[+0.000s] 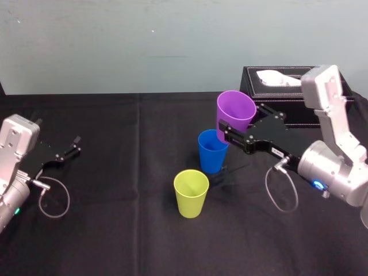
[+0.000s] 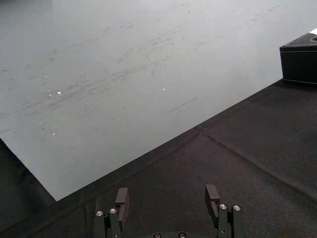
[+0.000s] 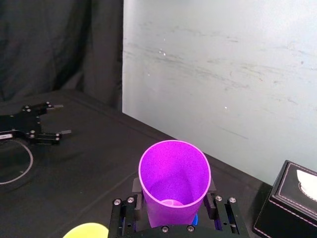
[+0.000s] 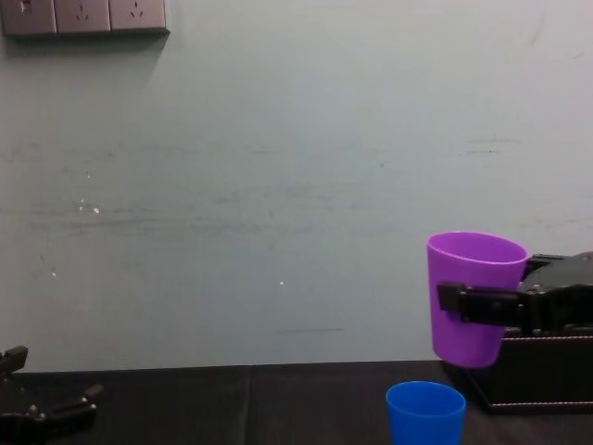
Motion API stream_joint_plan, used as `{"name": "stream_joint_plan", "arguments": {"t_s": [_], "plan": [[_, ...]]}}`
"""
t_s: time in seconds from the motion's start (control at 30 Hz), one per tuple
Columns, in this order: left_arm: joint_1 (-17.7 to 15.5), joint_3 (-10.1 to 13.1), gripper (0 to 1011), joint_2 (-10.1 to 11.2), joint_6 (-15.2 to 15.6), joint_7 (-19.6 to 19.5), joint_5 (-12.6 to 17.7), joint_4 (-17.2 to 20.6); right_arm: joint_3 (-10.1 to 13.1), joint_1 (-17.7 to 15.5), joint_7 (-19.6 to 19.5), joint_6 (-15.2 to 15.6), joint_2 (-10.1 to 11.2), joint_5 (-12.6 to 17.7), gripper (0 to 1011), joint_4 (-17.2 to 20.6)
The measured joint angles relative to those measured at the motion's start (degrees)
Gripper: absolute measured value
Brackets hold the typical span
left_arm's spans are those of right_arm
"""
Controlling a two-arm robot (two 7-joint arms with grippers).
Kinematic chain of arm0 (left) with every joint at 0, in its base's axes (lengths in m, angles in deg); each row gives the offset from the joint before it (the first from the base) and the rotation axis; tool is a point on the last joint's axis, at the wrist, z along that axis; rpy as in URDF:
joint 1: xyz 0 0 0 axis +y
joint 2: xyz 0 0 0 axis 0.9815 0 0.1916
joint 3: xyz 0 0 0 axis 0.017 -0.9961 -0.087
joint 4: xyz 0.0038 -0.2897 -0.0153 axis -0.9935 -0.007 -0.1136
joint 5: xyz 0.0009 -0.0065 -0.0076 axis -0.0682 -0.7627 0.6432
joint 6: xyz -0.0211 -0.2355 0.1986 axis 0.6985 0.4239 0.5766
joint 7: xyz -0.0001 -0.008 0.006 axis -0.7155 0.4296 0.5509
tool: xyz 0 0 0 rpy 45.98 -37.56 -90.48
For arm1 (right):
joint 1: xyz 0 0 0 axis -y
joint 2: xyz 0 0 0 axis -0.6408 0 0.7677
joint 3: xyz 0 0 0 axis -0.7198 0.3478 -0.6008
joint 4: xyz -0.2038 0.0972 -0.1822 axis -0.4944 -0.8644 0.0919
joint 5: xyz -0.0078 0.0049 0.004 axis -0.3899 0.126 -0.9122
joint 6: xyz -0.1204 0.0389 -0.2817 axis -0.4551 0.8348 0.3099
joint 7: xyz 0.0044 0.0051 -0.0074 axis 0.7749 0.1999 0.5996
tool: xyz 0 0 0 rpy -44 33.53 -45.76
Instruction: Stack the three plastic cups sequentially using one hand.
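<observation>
Right now the purple cup (image 1: 236,112) is up in the air, over the middle of the black surface (image 1: 115,178) and a little to the right. It is smooth, wide at the top and narrow at the bottom. Its open mouth faces up and it leans a tiny bit. The right tool (image 1: 232,129) holds it, with one black finger pressed on each side, about halfway down. I think it is held by the sides so the bottom is free to slide into another cup.

Just below it, and a bit to the left, stands the blue cup (image 1: 212,150). It sits upright on the surface with its mouth open. The purple cup is above it and not inside it yet. My guess is that the purple cup goes into the blue one next, so it has to line up over the blue mouth and come straight down.

The yellow-green cup (image 1: 191,192) stands nearer and more to the left, just beside the blue cup. It has the same shape as the others.

Far on the right, behind the right arm, is a black tissue box (image 1: 282,95). Way off on the left, the left tool (image 1: 73,146) sits low by the surface with its fingers apart, holding nothing. It seems to be waiting, since one tool does this job.
</observation>
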Motion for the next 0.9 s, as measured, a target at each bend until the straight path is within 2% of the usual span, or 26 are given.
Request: {"name": "stream_joint_plan", "arguments": {"t_s": [0.4,0.47,0.6,0.9], "plan": [[0.00,0.00,1010,0.00,0.00,0.00,0.00,0.00,-3.21,5.99,-0.22,1.30,-3.64,-2.60,722,-7.03],[0.00,0.00,1010,0.00,0.00,0.00,0.00,0.00,-3.21,5.99,-0.22,1.30,-3.64,-2.60,722,-7.03],[0.00,0.00,1010,0.00,0.00,0.00,0.00,0.00,-4.29,7.87,-0.13,1.55,-5.10,-3.73,722,-9.89],[0.00,0.00,1010,0.00,0.00,0.00,0.00,0.00,-4.87,9.35,-0.09,1.84,-6.66,-4.95,722,-12.80]]}}
